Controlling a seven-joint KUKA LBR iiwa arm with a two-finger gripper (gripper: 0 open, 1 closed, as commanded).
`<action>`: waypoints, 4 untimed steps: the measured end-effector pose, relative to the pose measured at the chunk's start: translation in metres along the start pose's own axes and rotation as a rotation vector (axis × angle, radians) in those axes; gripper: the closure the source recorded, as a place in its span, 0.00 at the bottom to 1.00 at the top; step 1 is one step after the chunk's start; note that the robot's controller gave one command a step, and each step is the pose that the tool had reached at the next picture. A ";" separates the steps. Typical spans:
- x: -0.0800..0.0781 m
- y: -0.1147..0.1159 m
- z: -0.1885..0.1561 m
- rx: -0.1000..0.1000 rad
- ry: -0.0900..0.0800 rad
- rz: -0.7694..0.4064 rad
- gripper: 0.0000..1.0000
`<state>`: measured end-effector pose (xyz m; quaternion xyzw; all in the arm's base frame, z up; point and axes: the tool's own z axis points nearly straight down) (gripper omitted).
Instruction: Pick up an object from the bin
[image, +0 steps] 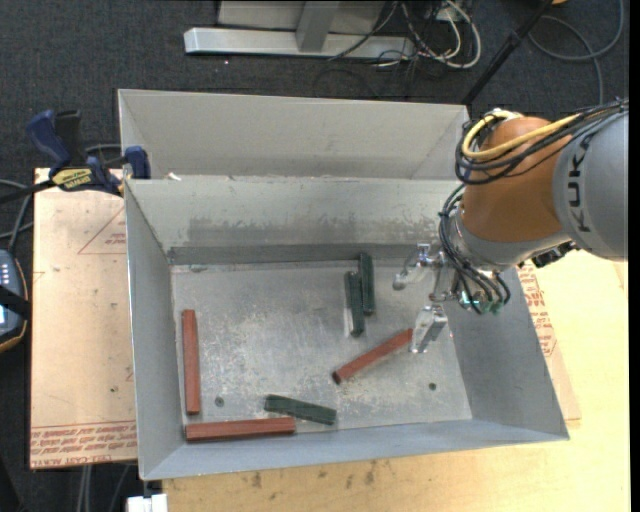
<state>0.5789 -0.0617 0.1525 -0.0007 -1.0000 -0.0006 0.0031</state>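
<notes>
Zero picked so far, by my read. Camera view: the arm reaches in from the right w/ the pincer low over the right-centre of the bin. Its two metal fingers look spread wide, bare floor between them, nothing held. The finger nearer the front sits at the upper-right end of the slanted red-brown bar; I can't tell if they touch. That bar lies flat, running down-left from the pincer, apart from the other things. My judgement: approach is about done, but the bar isn't between the fingers. Lining up, closing, lifting and clearing the rim are all left.

Count, same view:
- **Red-brown bars:** 3. These are the slanted one, the left red-brown bar along the left wall, and the front red-brown bar along the front wall. The last two nearly meet at the front-left corner.
- **Dark green bars:** 3, I think. The green pair lies side by side just left of the pincer, toward the back. The single green bar lies near the front, just beside the front red-brown bar's right end.
- **Unsure:** there may be a paler bit at the pair's lower end, too small to say.

That's 6 total, no heap.
</notes>
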 end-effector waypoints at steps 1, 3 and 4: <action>-0.002 0.000 -0.004 0.001 -0.007 -0.001 0.00; 0.032 0.015 0.075 0.003 -0.015 -0.204 1.00; 0.021 -0.008 -0.123 0.001 -0.007 -0.283 1.00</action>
